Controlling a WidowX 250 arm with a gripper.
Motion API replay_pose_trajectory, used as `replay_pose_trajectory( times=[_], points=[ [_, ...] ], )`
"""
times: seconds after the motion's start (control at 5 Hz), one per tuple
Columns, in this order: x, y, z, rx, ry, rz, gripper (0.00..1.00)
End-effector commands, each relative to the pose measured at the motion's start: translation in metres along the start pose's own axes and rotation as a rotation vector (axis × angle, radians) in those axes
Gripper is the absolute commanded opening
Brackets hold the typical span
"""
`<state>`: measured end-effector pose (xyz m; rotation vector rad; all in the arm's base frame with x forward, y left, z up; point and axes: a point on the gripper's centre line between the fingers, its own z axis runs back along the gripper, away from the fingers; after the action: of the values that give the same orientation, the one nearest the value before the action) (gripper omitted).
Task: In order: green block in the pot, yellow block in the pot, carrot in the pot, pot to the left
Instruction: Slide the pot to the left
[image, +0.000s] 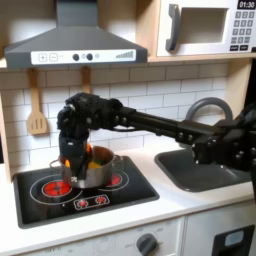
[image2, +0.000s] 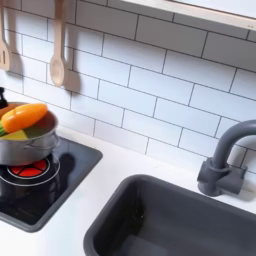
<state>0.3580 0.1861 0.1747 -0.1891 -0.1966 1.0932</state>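
**counts on the toy kitchen**

one pot (image2: 22, 150) sits on the stove, with one carrot (image2: 22, 115) in it. the second exterior view shows two wooden utensils on the tile wall: one spoon (image2: 58, 48) and one more at the second exterior view's left edge (image2: 4, 40). one faucet (image2: 226, 160), one sink (image2: 150, 215). the first exterior view shows two red burners (image: 55, 187), one microwave (image: 208, 28), one range hood (image: 75, 45) and one robot arm (image: 150, 122).
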Motion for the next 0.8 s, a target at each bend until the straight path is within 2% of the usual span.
replay_pose_trajectory(
  times=[0.0,0.2,0.6],
  points=[
    [0.003,0.014,0.013,-0.051,-0.061,0.075,0.00],
    [0.004,0.018,0.018,-0.057,-0.134,0.122,0.00],
    [0.015,0.025,0.015,-0.044,-0.176,0.228,0.00]
  ],
)
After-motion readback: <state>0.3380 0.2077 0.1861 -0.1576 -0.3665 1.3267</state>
